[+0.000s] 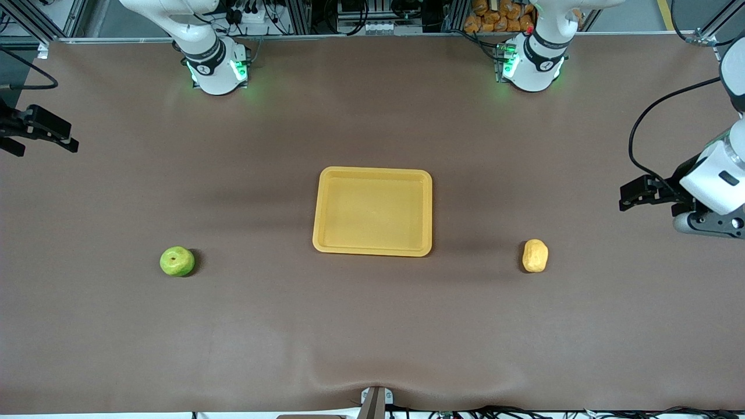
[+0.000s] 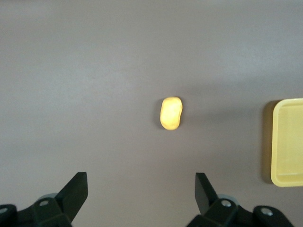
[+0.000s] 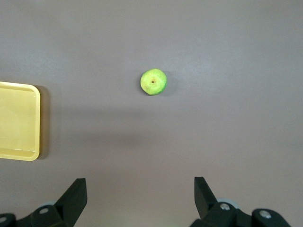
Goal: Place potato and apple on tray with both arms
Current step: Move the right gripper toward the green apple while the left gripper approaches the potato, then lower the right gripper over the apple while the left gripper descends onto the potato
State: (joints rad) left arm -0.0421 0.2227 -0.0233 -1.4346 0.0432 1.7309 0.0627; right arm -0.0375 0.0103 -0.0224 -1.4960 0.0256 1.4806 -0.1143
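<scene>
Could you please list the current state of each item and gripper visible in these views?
Small oblong yellow-tan potato: on the table, toward the left arm's end, untouched.
Small round bright green apple: on the table, toward the right arm's end, stem dimple up, untouched.
Shallow rectangular yellow-orange plastic tray: flat on the table between them, nothing in it.
Left gripper: open, holding nothing, above the table near the potato.
Right gripper: open, holding nothing, above the table near the apple.
</scene>
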